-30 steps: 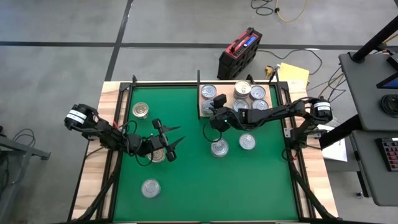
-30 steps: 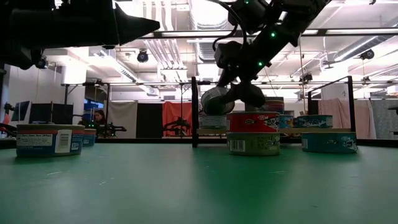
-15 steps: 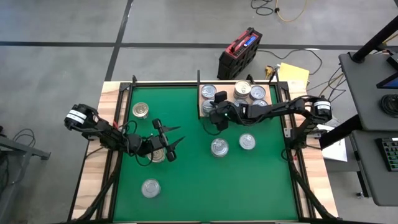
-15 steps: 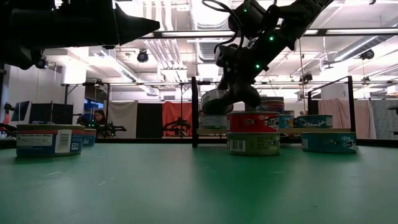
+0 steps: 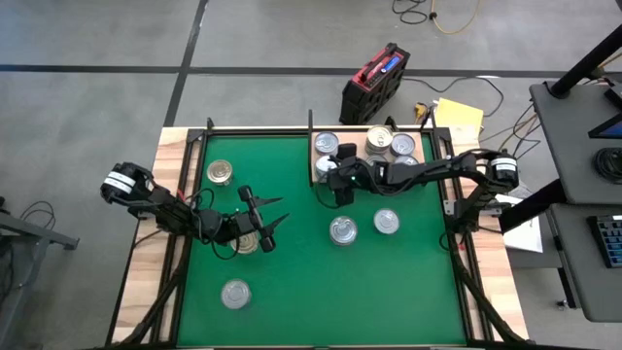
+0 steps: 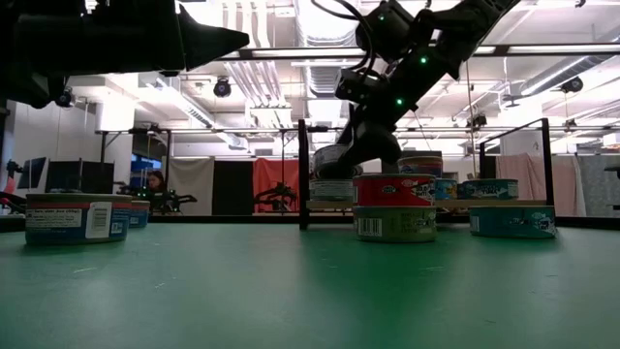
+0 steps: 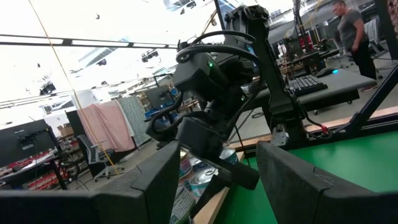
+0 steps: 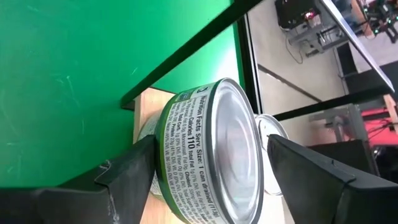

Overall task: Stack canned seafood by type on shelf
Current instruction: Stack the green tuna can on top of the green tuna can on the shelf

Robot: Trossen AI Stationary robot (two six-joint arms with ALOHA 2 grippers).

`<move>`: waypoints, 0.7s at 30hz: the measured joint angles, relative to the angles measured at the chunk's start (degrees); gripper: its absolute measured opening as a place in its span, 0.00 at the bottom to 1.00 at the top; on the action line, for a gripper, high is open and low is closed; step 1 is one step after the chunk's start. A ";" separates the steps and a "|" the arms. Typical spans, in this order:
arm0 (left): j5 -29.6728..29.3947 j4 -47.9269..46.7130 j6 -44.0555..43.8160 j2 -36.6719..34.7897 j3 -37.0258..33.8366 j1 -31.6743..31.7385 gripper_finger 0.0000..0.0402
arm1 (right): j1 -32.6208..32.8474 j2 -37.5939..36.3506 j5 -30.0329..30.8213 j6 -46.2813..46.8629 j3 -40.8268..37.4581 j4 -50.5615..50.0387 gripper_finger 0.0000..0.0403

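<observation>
A: Where is the green-labelled can [image 8: 205,149]?
B: It is between the fingers of the right gripper [image 5: 328,175], over the near-left corner of the shelf [image 5: 318,171], above another tin there. I cannot tell if the fingers grip it or only stand beside it.
A: And the left gripper [image 5: 269,222]?
B: It hangs open over the green mat [image 5: 292,282], holding nothing, beside 1 can [image 5: 247,242]. 3 cans [image 5: 342,230] lie near the shelf.

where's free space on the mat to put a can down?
Bare green mat: the whole near-right stretch below the three loose cans; also the middle strip between the left tool and the right tool. Crowded: the shelf at the far edge, covered with cans, right tool over it.
</observation>
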 joint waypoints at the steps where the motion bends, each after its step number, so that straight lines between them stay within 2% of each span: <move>1: 0.00 0.00 0.00 0.01 0.00 0.01 0.49 | -0.09 0.00 0.01 0.33 0.00 -0.02 0.74; 12: 0.02 0.00 -0.22 0.02 0.00 0.01 0.49 | -0.41 0.00 0.00 2.01 0.00 0.03 0.82; 21: 0.00 0.00 -0.20 0.02 0.00 0.01 0.49 | -0.39 -0.17 0.07 2.27 -0.02 -0.03 0.83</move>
